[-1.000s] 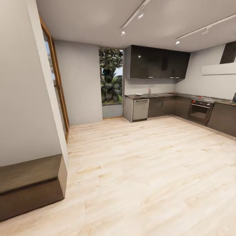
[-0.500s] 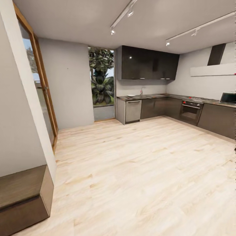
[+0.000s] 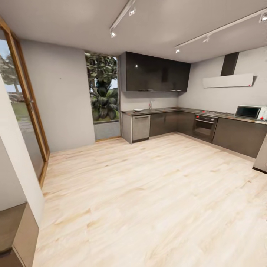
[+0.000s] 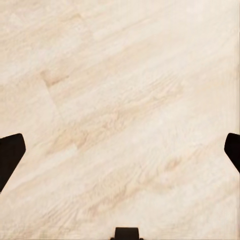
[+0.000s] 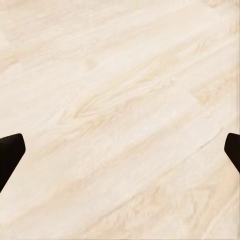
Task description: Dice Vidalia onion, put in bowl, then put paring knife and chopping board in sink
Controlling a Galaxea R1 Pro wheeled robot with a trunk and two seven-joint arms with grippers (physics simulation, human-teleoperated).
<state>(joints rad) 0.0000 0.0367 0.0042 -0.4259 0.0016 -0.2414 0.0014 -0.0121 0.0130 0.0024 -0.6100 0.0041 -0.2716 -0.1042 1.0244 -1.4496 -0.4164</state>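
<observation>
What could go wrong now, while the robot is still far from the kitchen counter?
1. The countertop lies across a wide floor; a drifting course could strike the wall corner nearby on the left.
2. The sink's tap looks tiny; the onion cannot be made out yet, so aiming early is unsafe.
3. Both grippers are open and empty.

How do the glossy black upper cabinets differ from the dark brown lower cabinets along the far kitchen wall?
The glossy black upper cabinets hang on the wall and reflect ceiling lights; the dark brown lower cabinets stand on the pale wood floor and look matte. The lower run carries a grey countertop and wraps the corner; the upper block stops there. Both have flat, dark fronts.
</observation>
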